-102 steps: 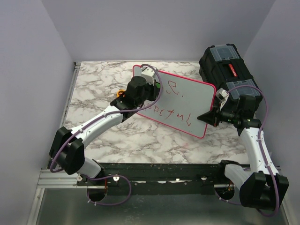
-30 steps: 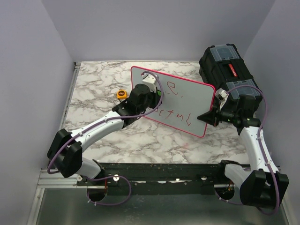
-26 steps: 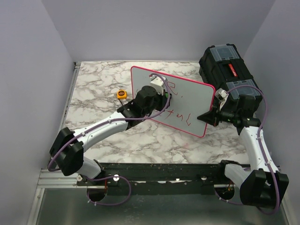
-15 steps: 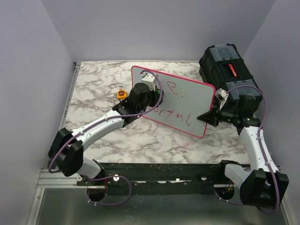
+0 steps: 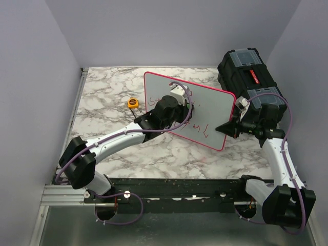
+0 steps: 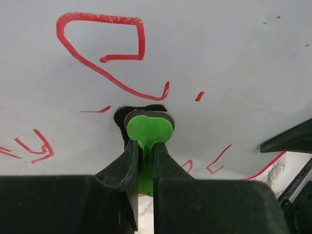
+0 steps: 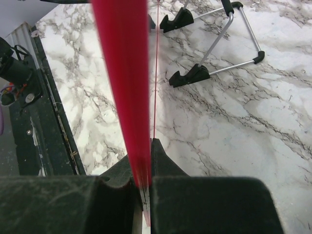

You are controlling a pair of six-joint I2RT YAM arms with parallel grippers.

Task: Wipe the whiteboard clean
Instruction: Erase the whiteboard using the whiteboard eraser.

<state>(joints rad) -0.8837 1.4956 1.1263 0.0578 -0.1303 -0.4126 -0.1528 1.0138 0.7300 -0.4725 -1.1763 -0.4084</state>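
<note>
The large white whiteboard with the thin pink-red rim (image 5: 218, 102) is being propped up at a tilt over the middle and right of the grey-veined marble tabletop (image 5: 107, 92). It is being carried by a thin metal stand with black feet (image 7: 214, 44), and the feet are resting on the tabletop. The board is looking thin, stiff and light, with a smooth, slippery face. It is judged that it could be pushed back or tipped when it is being rubbed hard. The rim is the best place for it to be held.

Its lower right edge is being pinched there by the right arm's fingers (image 7: 163, 165), which are clenched on the rim. Red marker writing (image 6: 102, 53) is showing on the face, so the wiping is judged to be only partly done.

A small eraser with a flat green handle and a black pad (image 6: 149, 127) is being squeezed tight by the left arm's fingers (image 6: 127, 163). It is being pressed to the board just under a big red loop.

Care is being called for near the rim, where the pad could be slid off the edge. A big black plastic toolbox (image 5: 246, 72) is sitting just beside the board's right side, so room there is tight. A small yellow round thing (image 5: 133, 103) is lying near the left side. More bare tabletop is being offered to the left and in front.
</note>
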